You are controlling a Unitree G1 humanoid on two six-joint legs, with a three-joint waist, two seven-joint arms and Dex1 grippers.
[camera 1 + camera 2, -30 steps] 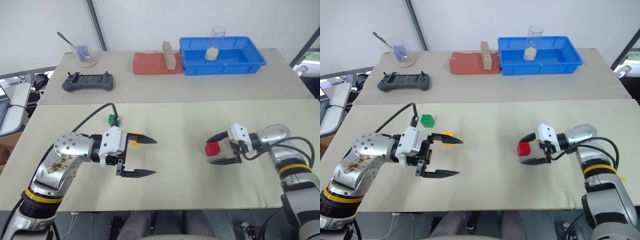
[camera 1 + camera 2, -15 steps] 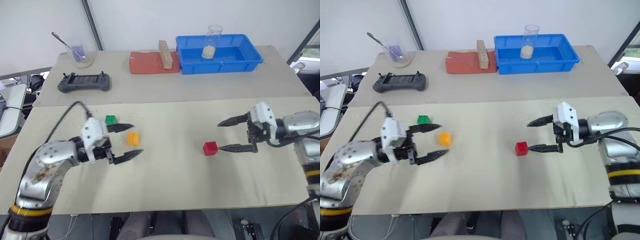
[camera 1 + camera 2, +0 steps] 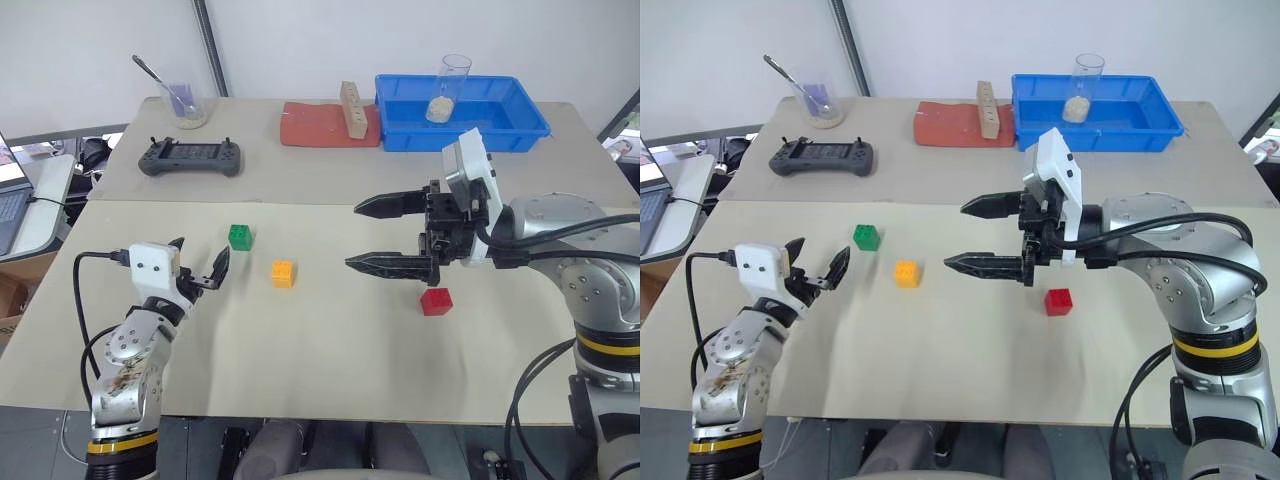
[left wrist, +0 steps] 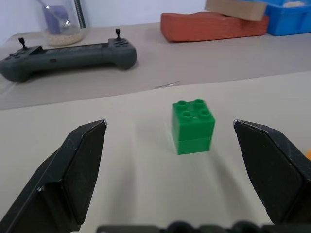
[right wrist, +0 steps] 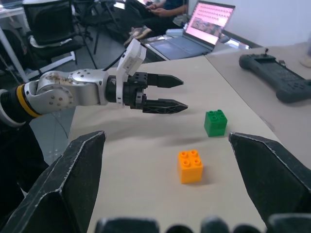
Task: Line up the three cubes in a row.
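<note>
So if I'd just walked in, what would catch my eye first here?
Probably the right pincer, hanging wide open above the middle of the table, its black fingers pointing toward the robot's left. Then the three small cubes: green and orange close together on the left, red apart, below the right pincer. The left pincer, also open, faces the green cube.

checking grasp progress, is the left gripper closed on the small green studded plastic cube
No, the left gripper is open, and the small green studded plastic cube sits untouched on the table ahead of it.
</note>
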